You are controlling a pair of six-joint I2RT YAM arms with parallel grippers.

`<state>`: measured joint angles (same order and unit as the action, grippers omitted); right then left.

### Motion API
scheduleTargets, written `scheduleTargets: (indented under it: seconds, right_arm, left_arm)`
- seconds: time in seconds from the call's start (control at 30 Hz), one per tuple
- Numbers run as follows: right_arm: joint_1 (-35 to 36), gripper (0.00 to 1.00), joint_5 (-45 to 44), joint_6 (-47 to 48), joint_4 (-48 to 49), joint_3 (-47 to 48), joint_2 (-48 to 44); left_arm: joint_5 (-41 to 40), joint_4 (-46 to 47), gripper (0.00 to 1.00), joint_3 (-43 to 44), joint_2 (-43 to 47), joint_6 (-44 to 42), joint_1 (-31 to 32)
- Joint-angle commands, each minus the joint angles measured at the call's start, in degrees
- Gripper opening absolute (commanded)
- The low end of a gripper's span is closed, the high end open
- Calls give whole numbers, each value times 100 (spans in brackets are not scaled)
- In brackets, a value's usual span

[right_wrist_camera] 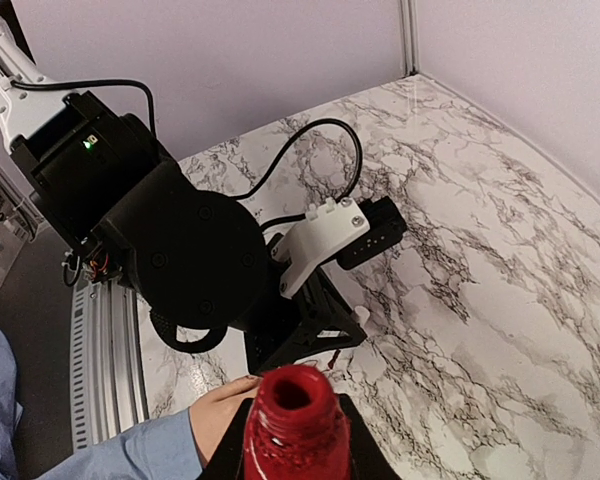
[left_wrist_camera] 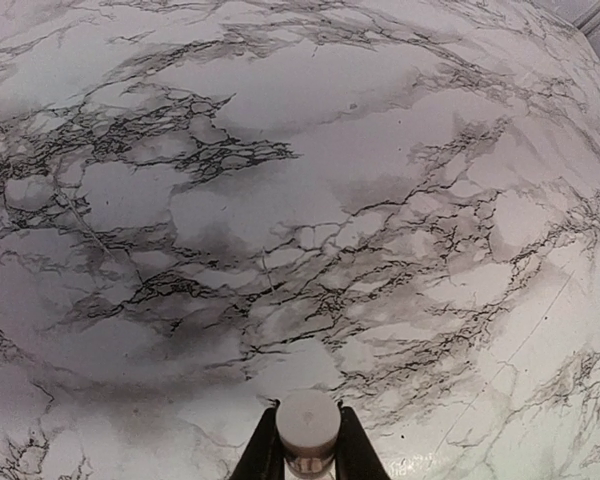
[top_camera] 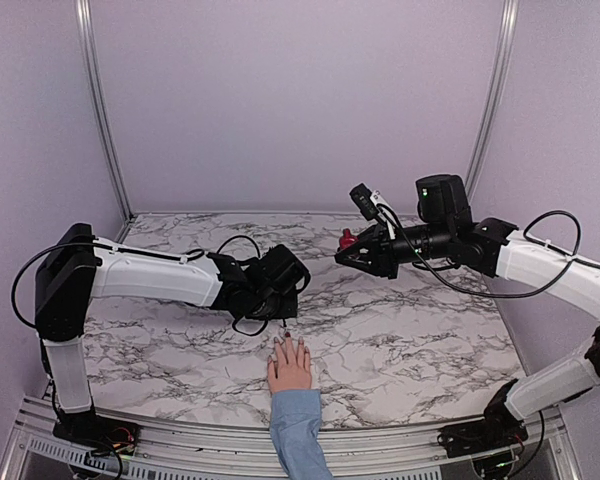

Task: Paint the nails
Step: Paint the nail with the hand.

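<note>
The nails (top_camera: 287,344) are small but can be told apart from overhead. They sit at the far tips of a pale pink hand (top_camera: 290,367) lying flat at the near middle of the bench (top_camera: 410,340), and at least one looks red. In the right wrist view only the back of the hand shows, with its fingers hidden behind the bottle. The left wrist view shows no hand at all and cuts its own fingers off at the bottom edge. From above, a thin dark stroke runs from the left pincer toward the fingertips, but it is too fine to name.

The left pincer (left_wrist_camera: 307,438) is clamped tight on a round white cap (left_wrist_camera: 307,418). It hangs just beyond the far end of the fingers, near the nails, and I cannot tell whether anything touches them. The right pincer (right_wrist_camera: 298,455) is closed on an open bottle (right_wrist_camera: 295,415) held up off the bench, far and to the right of the hand and well apart from the nails.

The bench is glossy white marble pattern with grey-black veins. The bottle is shiny dark red with a ridged neck and a round open mouth. The cap is a matte cylinder. The sleeve (top_camera: 298,435) is soft light blue cloth.
</note>
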<state>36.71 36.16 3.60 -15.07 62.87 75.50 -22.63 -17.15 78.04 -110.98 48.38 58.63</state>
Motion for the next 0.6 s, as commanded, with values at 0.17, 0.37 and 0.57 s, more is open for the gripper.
scheduleTargets:
  seconds: [0.17, 0.37, 0.57]
  right_arm:
    - [-51, 0, -92, 50, 16, 259, -139]
    - [-57, 0, -101, -12, 57, 152, -291]
    - [-58, 0, -102, -34, 57, 62, -418]
  left_arm:
    - [-487, -66, 0, -12, 439, -2, 97]
    - [-702, 10, 0, -95, 510, -13, 333]
    - [-644, 10, 0, -147, 418, 123, 385]
